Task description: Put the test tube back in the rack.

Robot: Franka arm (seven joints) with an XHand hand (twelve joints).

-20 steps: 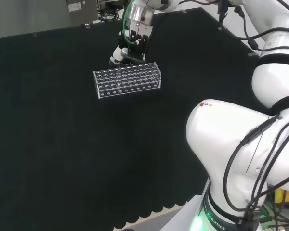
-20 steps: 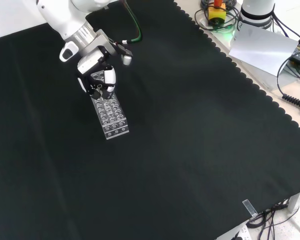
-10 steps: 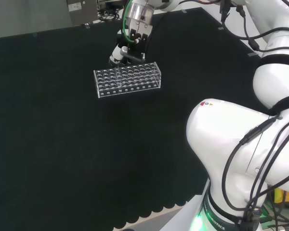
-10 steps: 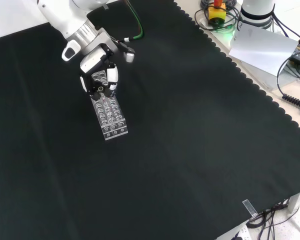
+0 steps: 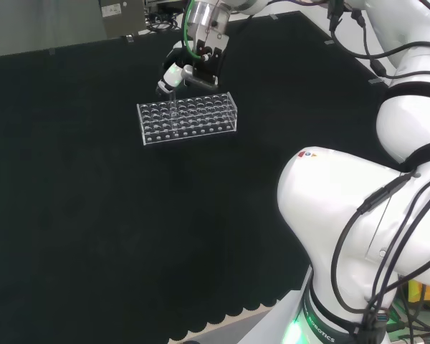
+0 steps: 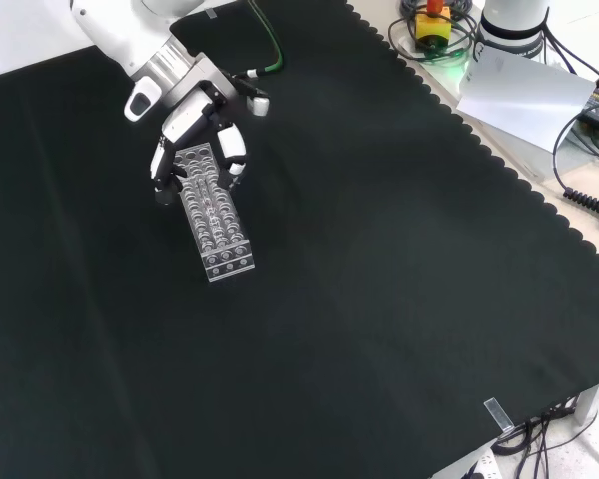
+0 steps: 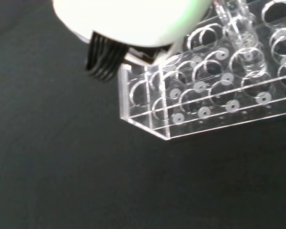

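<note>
The desk (image 6: 379, 299) is covered in black cloth so the clear things show up. On it sits a clear test tube rack (image 5: 188, 118), long and full of round holes made to keep tubes upright. The robot hand (image 6: 195, 140) hangs over one end of it with its fingers spread wide, holding nothing. A thin test tube (image 5: 173, 109) seems to stand in a hole there, but it is hard to see. The word "ROBOTICS" can be read at the base of the white arm.
</note>
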